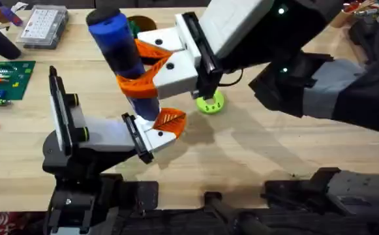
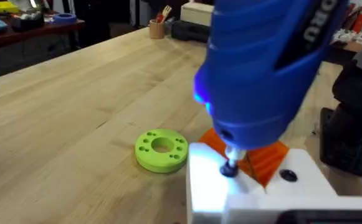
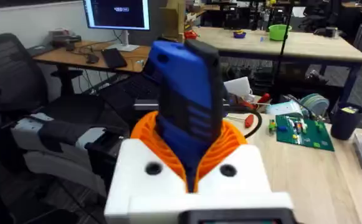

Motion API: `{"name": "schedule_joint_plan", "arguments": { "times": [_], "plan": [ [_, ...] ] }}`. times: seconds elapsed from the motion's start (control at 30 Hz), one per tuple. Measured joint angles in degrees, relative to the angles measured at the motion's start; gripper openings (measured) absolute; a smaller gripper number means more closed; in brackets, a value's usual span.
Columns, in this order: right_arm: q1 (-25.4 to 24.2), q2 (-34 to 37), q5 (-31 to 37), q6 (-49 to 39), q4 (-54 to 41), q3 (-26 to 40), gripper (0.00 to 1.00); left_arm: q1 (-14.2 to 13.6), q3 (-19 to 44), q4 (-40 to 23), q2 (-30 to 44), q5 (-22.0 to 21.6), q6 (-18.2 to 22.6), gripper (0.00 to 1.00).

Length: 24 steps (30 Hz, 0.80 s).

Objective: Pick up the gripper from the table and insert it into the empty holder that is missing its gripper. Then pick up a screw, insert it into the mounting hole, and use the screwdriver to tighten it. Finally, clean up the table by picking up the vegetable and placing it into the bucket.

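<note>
Pale wooden table lies open on the side of the work away from the arm bases, with cluttered benches beyond it.

1. Grip. We find the right gripper clamped round the screwdriver, its curved orange fingers wrapping the blue barrel low on the body.
2. Axis. The tool's long axis stands near upright, tilted a little. The bit runs straight down and away from the fingers.
3. Governing relation. In the left wrist view the tool's lower end is at the white left gripper. The left gripper therefore lies below the right gripper's fingers, along the tool's own line.
4. Fitted part. The ribbed orange piece is the left gripper's own finger, just beside the tool's lower end.
5. Judgement. The step in hand is handling the screwdriver. The move turns on keeping bit and left gripper in line, so sideways drift could slip the tip off.
6. Clearances. A green disc rests on the table, apart from the left gripper. The bucket stands well beyond the fingers, partly hidden by the tool
</note>
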Motion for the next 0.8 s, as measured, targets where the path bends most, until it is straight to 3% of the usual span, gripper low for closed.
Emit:
{"name": "schedule_joint_plan", "arguments": {
  "times": [0.8],
  "plan": [
    [0.0, 0.2, 0.0, -0.5, -0.1, 0.0, 0.041, 0.0, 0.0, 0.0, 0.0, 0.0, 0.0, 0.018]
  ]
}}
